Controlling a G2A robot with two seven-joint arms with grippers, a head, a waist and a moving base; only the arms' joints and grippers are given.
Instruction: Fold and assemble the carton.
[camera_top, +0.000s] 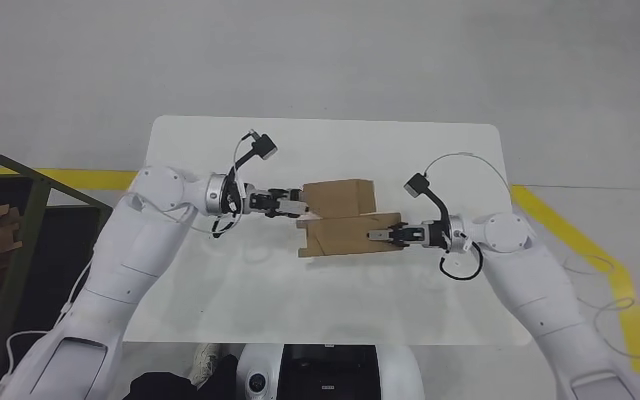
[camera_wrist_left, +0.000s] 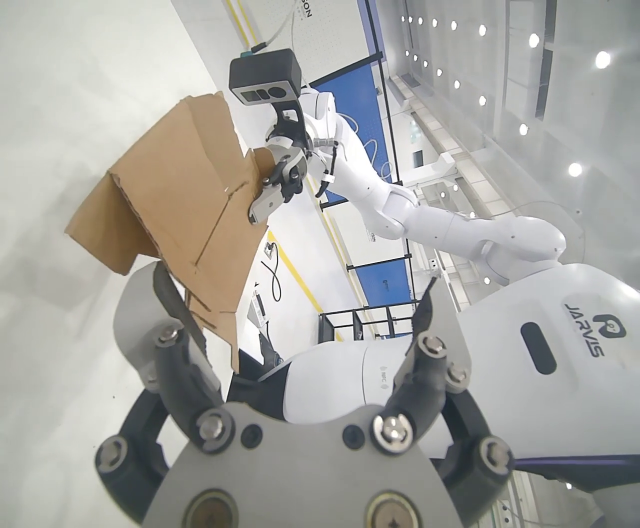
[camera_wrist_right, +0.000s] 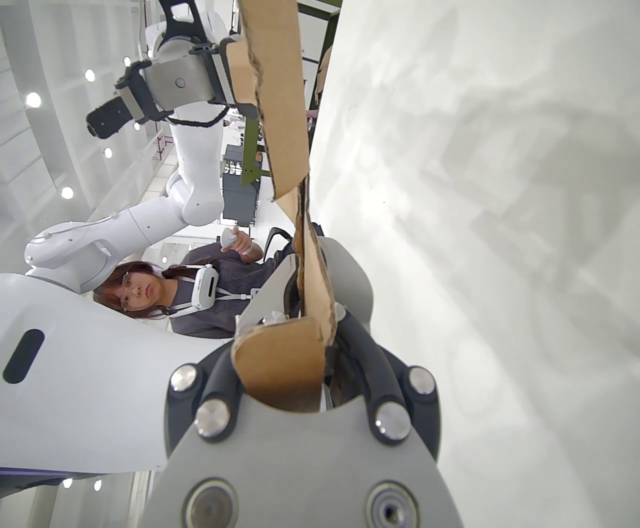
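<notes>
A brown cardboard carton (camera_top: 340, 214), partly folded, is held just above the middle of the white table (camera_top: 200, 290). My right gripper (camera_top: 380, 236) is shut on the carton's right-hand edge; in the right wrist view the flap (camera_wrist_right: 280, 365) is clamped between my right gripper's (camera_wrist_right: 305, 290) fingers. At the carton's left side, my left gripper (camera_top: 303, 209) is open. In the left wrist view, my left gripper (camera_wrist_left: 295, 285) has its jaws spread wide, and one finger (camera_wrist_left: 167, 295) rests against the lower flap of the carton (camera_wrist_left: 185, 190). The other finger (camera_wrist_left: 425, 315) stands free.
The table's front half and both sides offer free room around the carton. A dark metal frame (camera_top: 25, 215) stands off the table's left side. Yellow floor tape (camera_top: 545, 215) runs to the left and to the right of the table.
</notes>
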